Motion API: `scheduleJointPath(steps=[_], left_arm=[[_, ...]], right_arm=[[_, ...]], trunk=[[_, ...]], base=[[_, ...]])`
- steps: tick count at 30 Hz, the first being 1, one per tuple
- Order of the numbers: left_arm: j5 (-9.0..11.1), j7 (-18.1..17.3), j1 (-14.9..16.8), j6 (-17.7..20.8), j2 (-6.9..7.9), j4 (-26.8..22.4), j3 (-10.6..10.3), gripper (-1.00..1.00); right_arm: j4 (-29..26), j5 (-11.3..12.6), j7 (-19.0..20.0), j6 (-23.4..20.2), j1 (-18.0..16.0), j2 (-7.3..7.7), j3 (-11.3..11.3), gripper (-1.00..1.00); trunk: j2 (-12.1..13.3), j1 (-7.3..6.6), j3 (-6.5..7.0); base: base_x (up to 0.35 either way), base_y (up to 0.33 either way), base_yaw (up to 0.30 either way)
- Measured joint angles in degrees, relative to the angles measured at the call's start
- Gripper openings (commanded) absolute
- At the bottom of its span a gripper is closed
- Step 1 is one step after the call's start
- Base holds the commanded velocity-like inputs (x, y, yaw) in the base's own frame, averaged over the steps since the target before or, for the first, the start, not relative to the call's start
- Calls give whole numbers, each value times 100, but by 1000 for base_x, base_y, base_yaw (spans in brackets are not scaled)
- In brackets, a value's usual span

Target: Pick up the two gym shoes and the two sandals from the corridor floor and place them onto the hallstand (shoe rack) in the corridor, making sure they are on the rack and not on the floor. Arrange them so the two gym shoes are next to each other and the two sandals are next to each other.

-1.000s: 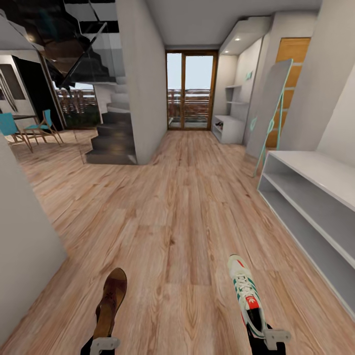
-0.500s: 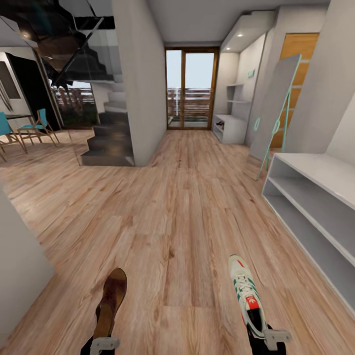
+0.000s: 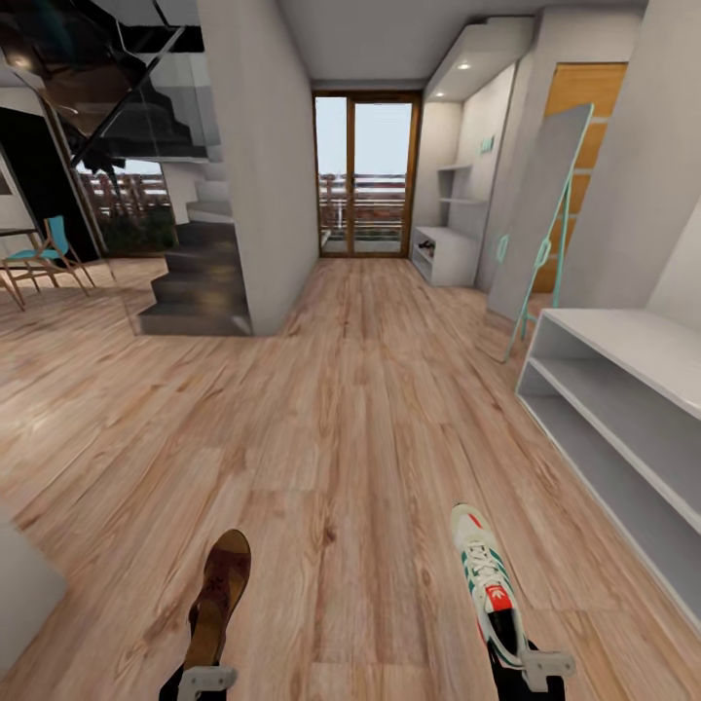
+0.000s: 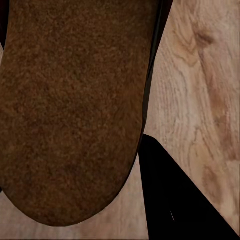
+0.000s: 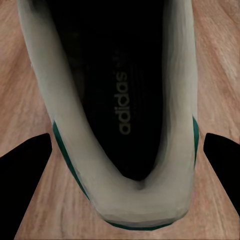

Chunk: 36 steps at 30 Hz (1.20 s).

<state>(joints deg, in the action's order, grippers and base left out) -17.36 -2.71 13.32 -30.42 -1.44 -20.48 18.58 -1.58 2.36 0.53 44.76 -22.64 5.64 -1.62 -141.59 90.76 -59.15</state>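
My left gripper [image 3: 206,674] at the lower edge of the head view is shut on the heel of a brown sandal [image 3: 220,594], which points forward above the corridor floor [image 3: 350,419]. The sandal's sole [image 4: 70,100] shows close in the left wrist view. My right gripper [image 3: 528,664] is shut on the heel of a white gym shoe [image 3: 485,579] with green stripes. The right wrist view looks into the gym shoe's opening [image 5: 120,100], with dark fingers [image 5: 25,175] on either side. The hallstand [image 3: 446,255], with wall shelves above it, stands far down the corridor on the right.
A low pale bench with open shelves [image 3: 623,389] runs along the right wall close by. A tall leaning mirror [image 3: 535,214] stands beyond it. A pillar [image 3: 255,166] and dark stairs [image 3: 195,282] are at left, chairs [image 3: 44,258] further left, glass doors [image 3: 365,175] at the end.
The whole view has shifted as the robot rolls forward: the grey wall at near left has slid almost out of sight. Both shoes stay held in the same place.
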Motion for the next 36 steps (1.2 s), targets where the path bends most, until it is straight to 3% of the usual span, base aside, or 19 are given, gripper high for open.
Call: scheduleJointPath(steps=[36], left_arm=[[3,0,0,0,4,-5,3,-100]], right_arm=[[5,0,0,2,0,-5,1,-100]], trunk=[[0,0,0]], base=[[340,0,0]])
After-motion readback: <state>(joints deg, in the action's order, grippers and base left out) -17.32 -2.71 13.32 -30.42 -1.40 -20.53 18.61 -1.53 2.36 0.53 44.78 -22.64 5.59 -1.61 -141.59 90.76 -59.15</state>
